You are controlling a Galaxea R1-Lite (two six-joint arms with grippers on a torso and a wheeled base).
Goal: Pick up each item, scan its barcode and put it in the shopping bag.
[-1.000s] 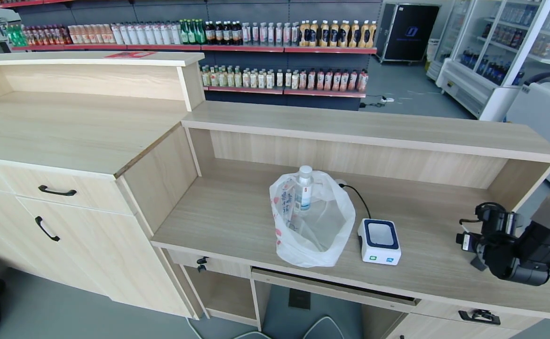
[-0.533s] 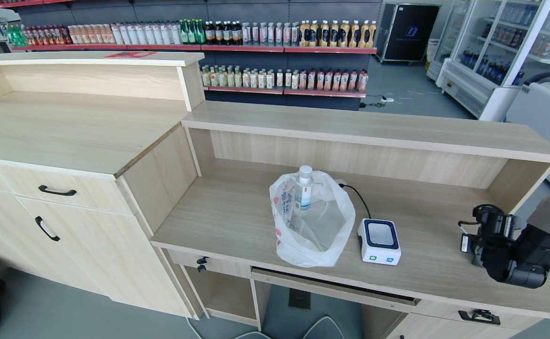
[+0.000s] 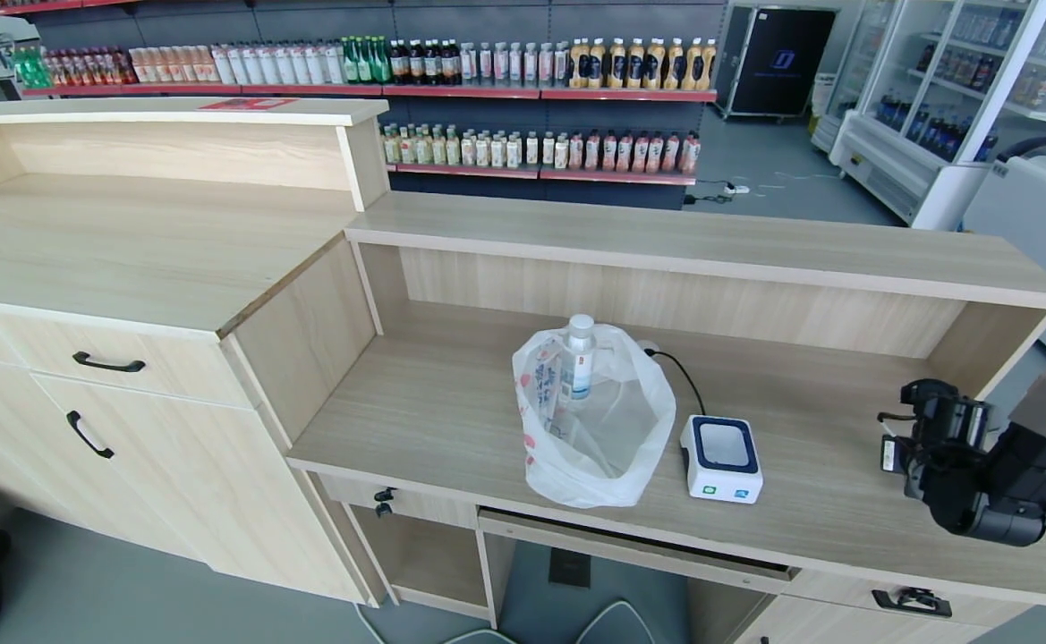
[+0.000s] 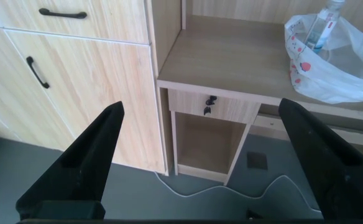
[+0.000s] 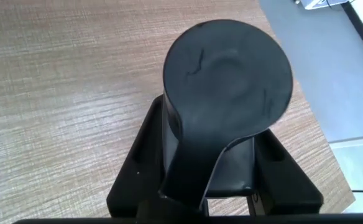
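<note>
— What was out there, left to right?
— Two pincers, one shopping bag, one bottle, one scanner, one dark item. The left pincer [image 4: 201, 104] hung off the table's [image 3: 433, 402] left end, fingers spread wide, gripping nothing.
— And the shopping bag [image 3: 608, 447]?
— Mid-table, mouth open. The bottle [image 3: 580, 358] stood inside at its far side, cap up, long axis near vertical. The scanner [image 3: 722, 458] sat just right of the bag, window up.
— Far right?
— The right pincer [image 5: 209, 127], over the table's right end, was clamped on the dark item [image 5: 228, 68]. Its round end faced the wrist camera, and I couldn't tell its long axis.
</note>
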